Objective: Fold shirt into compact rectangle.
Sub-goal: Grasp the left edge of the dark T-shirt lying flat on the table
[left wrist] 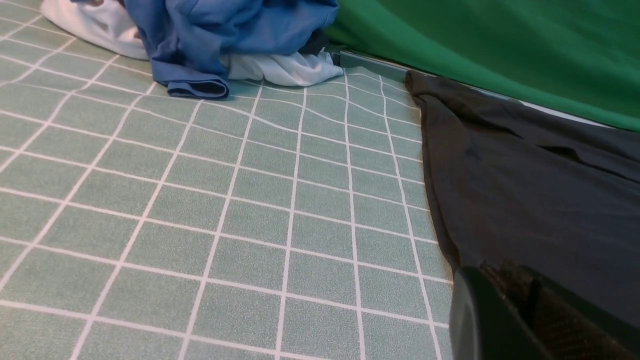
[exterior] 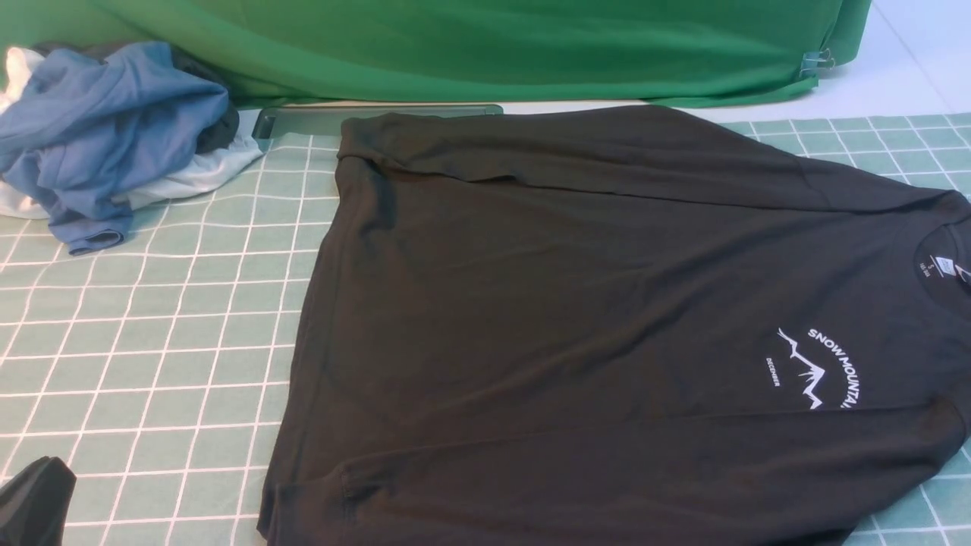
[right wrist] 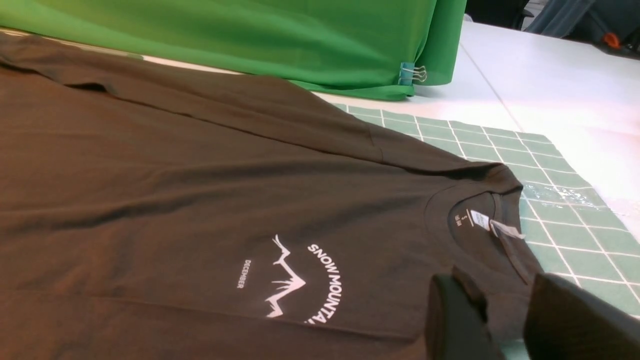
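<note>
Left fingers closed, empty, at the near-left corner, well apart from the shirt. Right fingers partly apart above the shirt near the collar, nothing visibly pinched. Shirt lies flat on the checked worktop, collar to the right. Judged: light, limp thin knit, sags and creases. Pinch hem corners or shoulder seams, not mid-panel. Blue garments and green cloth behind.

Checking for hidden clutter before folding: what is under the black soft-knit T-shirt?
The green white-gridded mat runs under the black soft-knit T-shirt at its edges. Whatever lies beneath its middle is covered.
</note>
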